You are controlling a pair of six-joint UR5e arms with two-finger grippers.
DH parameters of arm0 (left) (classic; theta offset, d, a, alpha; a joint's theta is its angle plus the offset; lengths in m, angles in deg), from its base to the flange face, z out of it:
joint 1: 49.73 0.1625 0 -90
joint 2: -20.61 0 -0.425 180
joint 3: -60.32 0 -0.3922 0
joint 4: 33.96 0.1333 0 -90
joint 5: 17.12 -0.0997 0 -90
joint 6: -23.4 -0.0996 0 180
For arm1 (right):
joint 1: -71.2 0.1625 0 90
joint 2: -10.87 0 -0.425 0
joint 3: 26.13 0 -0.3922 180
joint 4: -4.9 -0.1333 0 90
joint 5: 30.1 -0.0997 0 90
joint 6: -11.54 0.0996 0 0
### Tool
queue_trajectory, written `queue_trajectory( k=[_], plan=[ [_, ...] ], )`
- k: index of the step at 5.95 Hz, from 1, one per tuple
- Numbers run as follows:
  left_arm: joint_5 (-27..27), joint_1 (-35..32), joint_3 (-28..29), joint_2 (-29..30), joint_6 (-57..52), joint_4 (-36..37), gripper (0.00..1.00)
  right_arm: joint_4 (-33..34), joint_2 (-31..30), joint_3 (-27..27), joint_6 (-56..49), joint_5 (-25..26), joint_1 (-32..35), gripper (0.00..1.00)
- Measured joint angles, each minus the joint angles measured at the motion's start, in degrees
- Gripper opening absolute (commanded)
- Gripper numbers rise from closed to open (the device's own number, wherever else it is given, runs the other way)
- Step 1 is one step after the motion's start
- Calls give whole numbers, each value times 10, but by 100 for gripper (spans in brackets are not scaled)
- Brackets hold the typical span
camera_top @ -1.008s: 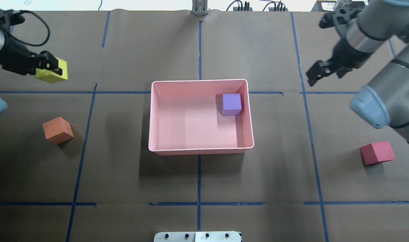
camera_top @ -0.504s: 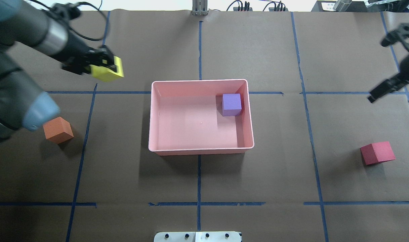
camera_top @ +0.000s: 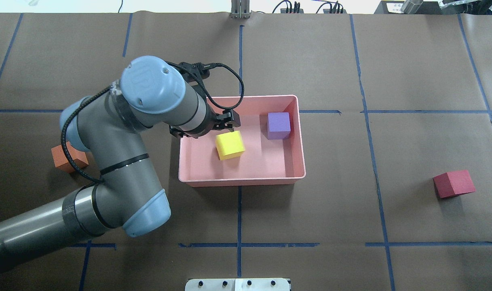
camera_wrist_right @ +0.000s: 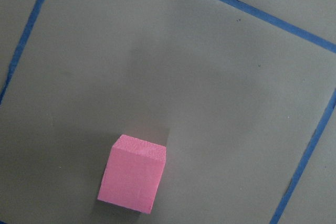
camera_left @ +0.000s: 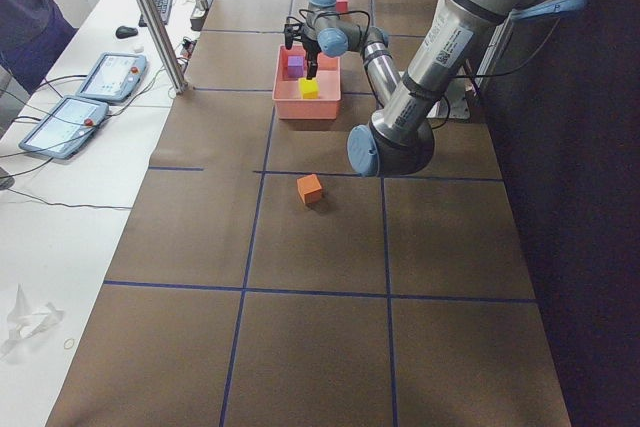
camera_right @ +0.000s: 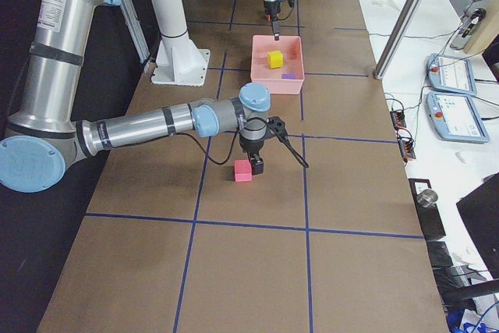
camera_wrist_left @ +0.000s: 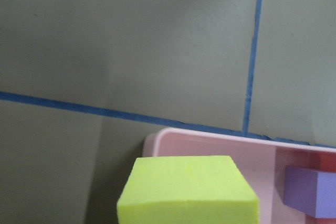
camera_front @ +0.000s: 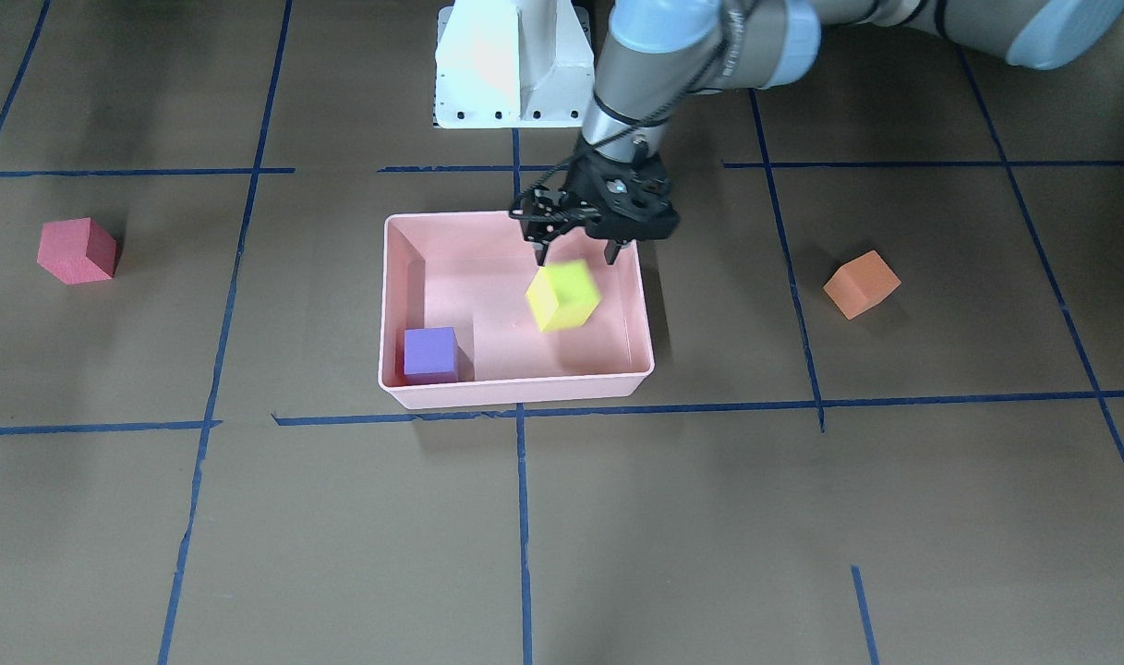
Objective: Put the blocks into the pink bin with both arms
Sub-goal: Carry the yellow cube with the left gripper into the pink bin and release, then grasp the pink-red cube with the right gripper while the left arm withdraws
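Note:
My left gripper [camera_front: 576, 258] is open over the pink bin [camera_front: 515, 392], about midway between its robot-side and far walls. The yellow-green block [camera_front: 563, 296] is just below the spread fingers, free of them and blurred, inside the bin [camera_top: 241, 181]. It also shows in the overhead view [camera_top: 229, 145]. The purple block [camera_top: 279, 125] rests in a far corner of the bin. The orange block [camera_top: 70, 161] lies on the table at the left, partly under my left arm. The red block [camera_top: 454, 184] lies at the right. My right gripper [camera_right: 256, 163] hovers close to the red block [camera_right: 243, 171]; it is open.
The table is covered in brown paper with blue tape lines. The white pedestal base [camera_front: 511, 65] stands behind the bin. My left arm's elbow [camera_top: 140, 210] hangs over the table's left half. Tablets [camera_left: 110, 77] lie on a side table.
My left arm has carried the yellow-green block from the far left to over the bin and has let it go. My right arm has swung right, out of the overhead view.

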Motion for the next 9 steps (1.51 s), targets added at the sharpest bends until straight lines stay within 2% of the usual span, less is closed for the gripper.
queue_trajectory(
  k=[2, 4, 8, 9],
  plan=[
    [-19, 16, -2, 2, 2, 3, 100, -122, -13, -18, 186, 18, -58, 100],
    [-20, 18, -2, 1, 2, 3, 100, -214, -12, -54, 281, 54, -120, 100],
    [-21, 18, -4, 1, 1, 3, 100, -235, 0, -104, 285, 71, -175, 100],
    [-21, 18, -6, 0, 1, 3, 100, -235, 3, -117, 285, 74, -188, 90]
  ],
)
